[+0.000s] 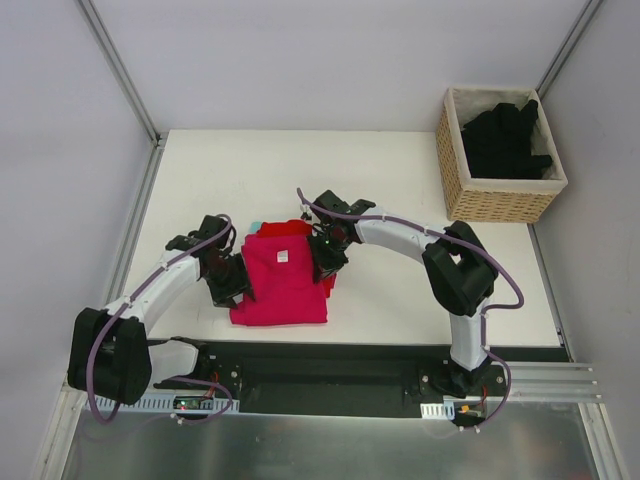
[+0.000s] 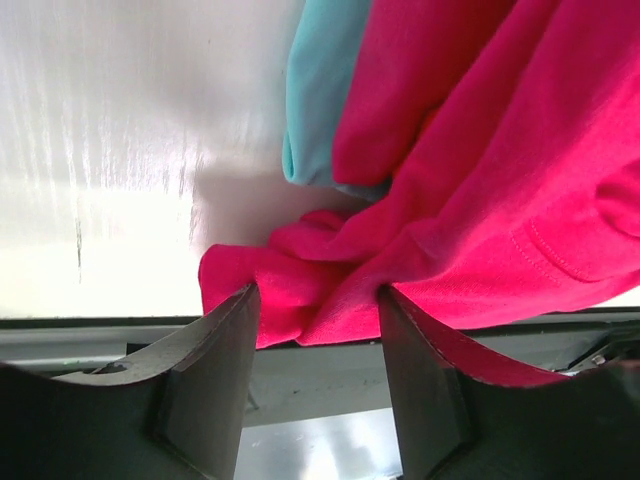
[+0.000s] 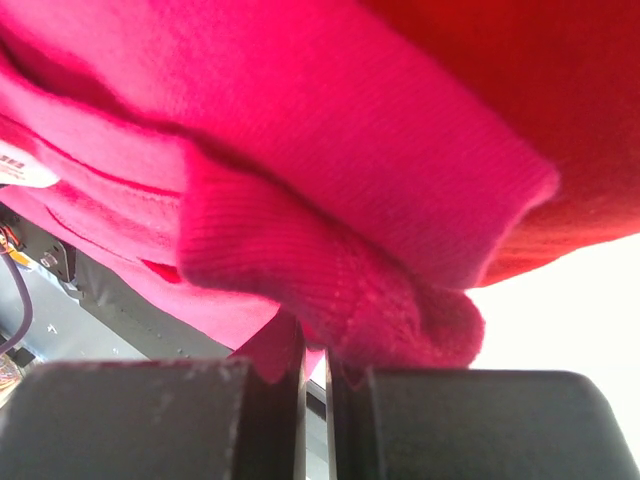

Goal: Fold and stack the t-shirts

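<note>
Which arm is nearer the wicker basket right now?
Right. The right arm is at the pink shirt's right edge, the side facing the basket in the far right corner; the left arm is at the shirt's left edge, farther away.

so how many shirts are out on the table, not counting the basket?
3 showing. Pink shirt on top of the pile; red shirt poking out under its far edge; teal shirt poking out at its far-left corner. More could be hidden beneath.
</note>
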### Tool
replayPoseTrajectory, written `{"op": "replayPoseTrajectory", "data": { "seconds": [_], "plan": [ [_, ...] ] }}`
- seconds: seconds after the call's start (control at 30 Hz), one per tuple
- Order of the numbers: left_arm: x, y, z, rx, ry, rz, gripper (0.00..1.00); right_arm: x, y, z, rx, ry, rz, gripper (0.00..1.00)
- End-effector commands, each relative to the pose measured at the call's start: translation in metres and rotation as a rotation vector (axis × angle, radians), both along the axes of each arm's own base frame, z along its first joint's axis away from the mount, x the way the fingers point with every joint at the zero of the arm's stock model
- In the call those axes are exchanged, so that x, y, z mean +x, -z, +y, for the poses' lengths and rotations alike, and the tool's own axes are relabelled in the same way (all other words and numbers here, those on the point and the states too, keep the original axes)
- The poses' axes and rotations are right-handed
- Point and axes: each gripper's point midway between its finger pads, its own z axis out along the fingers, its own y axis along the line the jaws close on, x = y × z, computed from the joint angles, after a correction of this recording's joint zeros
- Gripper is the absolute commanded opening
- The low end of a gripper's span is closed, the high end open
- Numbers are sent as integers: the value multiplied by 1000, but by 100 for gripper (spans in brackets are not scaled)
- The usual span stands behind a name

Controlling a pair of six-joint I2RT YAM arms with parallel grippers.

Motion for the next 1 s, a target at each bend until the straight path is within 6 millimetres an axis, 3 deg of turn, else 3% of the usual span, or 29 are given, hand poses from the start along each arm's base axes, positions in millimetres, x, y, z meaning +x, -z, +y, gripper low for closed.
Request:
{"op": "replayPoseTrajectory", "data": {
  "seconds": [0.0, 0.17, 0.3, 0.67, 0.97],
  "plan": [
    [9, 8, -2, -6, -30, -24, 49, -3, -15, -1, 11, -26, -3, 1],
    [20, 8, -3, -2, -8, -52, 46, -4, -17, -4, 7, -36, -7, 1],
    [33, -6, -1, 12, 7, -106, 45, -5, -18, -6, 3, -41, -8, 1],
    [34, 10, 14, 111, 54, -79, 42, -7, -21, -8, -1, -59, -3, 1],
    [52, 6, 16, 128, 82, -162, 41, -7, -26, -8, 2, -70, -5, 1]
  ]
}}
